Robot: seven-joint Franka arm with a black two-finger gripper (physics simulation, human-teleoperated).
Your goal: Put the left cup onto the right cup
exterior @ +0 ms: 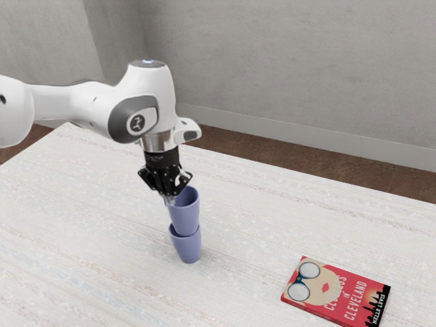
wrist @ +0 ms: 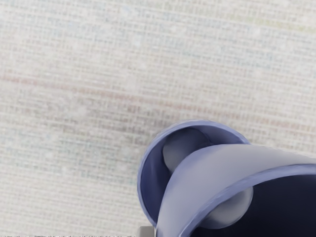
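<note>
A Franka arm (exterior: 82, 105) reached in from the upper left of the frame, its wrist bent straight down over the middle of the pale surface (exterior: 82, 225). The end effector (exterior: 170, 193) was narrowed to a slim gap and pinched one side of the top cup (exterior: 185, 212) at its rim, a grip that left the cup's base free to drop in. The top cup leaned slightly, its lower part sunk into the bottom cup (exterior: 187, 246), which stood upright on the surface. In the wrist view the top cup (wrist: 232, 173) sat off-center within the bottom cup's (wrist: 144, 177) rim, so the nesting looked close to done, with release pending. A red book (exterior: 336, 294) lay well apart at lower right.
</note>
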